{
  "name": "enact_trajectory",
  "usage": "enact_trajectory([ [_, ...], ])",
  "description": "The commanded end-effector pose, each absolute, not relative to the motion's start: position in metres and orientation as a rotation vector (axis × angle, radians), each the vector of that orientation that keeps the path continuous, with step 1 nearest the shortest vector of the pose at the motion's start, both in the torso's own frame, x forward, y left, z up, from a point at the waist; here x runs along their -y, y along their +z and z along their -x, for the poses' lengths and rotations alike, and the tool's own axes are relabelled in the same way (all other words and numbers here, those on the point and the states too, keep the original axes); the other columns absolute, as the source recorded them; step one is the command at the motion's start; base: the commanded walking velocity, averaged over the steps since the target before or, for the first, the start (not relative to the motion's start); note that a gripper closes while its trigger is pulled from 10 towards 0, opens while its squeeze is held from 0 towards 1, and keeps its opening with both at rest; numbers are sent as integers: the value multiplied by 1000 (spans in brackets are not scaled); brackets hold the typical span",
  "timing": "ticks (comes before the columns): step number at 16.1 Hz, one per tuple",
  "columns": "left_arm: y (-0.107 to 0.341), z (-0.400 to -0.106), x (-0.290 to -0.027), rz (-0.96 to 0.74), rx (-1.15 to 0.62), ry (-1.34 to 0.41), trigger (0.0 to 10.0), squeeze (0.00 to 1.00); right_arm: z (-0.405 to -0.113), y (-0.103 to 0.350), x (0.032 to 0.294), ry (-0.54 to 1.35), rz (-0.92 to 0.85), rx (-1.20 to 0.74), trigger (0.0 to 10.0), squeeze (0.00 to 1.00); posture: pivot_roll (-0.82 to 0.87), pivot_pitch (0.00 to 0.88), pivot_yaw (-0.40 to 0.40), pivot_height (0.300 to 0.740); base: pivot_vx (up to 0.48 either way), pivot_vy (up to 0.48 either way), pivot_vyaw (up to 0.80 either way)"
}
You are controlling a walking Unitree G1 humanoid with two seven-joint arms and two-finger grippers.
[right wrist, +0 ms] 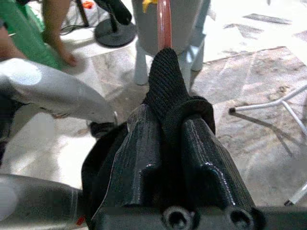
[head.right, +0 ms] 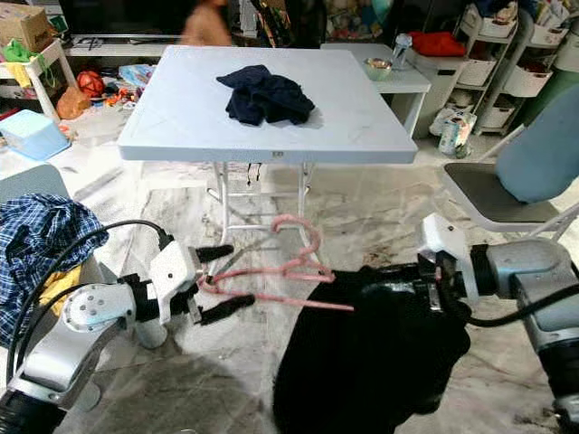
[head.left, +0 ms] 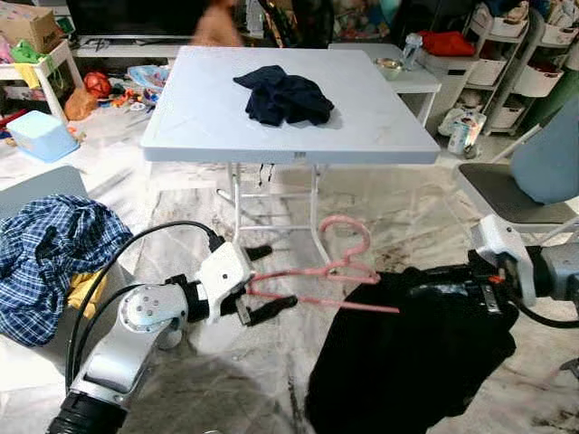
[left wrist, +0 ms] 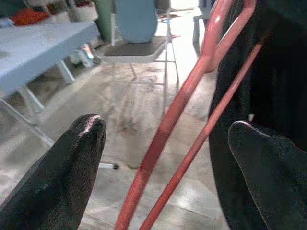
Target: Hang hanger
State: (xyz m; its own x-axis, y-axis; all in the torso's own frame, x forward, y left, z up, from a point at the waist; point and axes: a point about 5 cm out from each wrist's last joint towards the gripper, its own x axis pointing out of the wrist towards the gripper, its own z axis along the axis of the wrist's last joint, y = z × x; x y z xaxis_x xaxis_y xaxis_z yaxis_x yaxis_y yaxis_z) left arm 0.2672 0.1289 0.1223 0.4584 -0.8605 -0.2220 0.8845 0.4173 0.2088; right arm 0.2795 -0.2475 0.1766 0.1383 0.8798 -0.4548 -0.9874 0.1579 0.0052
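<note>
While pinched in ribbed black cloth [right wrist: 168, 81], thin pink hanger [head.left: 335, 267].

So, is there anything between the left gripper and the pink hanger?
Nothing visible. The left gripper is open, with the pink hanger's end already between its fingers. The right gripper is shut on the black garment that is draped over the hanger's other end.

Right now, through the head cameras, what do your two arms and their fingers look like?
Both arms are silver-grey metal with rounded joint housings. The left arm has a black cable looping over it and a white wrist block, ending in the left gripper with two long, glossy black fingers. The right arm also carries a white block, with a small red mark near it; the right gripper has ribbed black fingers.
</note>
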Motion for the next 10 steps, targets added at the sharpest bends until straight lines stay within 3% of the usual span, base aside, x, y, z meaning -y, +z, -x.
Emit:
enact_trajectory([
  [1,118,-267,-129,-294,-129,-1137,10000,0,-276,186,248,1432,351,-374,10000,0,-96,0,-46,740,0,0,0],
  [2,118,-270,-129,-256,-165,-1186,8392,0,-275,189,246,1465,347,-374,10000,0,-98,0,-45,740,0,0,0],
  [4,117,-277,-131,-243,-198,-1227,1843,0,-273,193,245,1491,342,-380,10000,0,-99,0,-44,740,0,0,0],
  [5,118,-279,-131,-232,-209,-1238,1843,0,-273,193,245,1497,341,-384,10000,0,-98,0,-42,740,0,0,0],
  [6,120,-282,-131,-209,-209,-1247,0,0,-272,193,245,1500,346,-387,10000,0,-103,0,-39,740,0,0,0],
  [10,125,-286,-129,-174,-250,-1348,0,0,-272,190,244,1502,347,-390,10000,0,-107,0,-34,740,0,0,0],
])
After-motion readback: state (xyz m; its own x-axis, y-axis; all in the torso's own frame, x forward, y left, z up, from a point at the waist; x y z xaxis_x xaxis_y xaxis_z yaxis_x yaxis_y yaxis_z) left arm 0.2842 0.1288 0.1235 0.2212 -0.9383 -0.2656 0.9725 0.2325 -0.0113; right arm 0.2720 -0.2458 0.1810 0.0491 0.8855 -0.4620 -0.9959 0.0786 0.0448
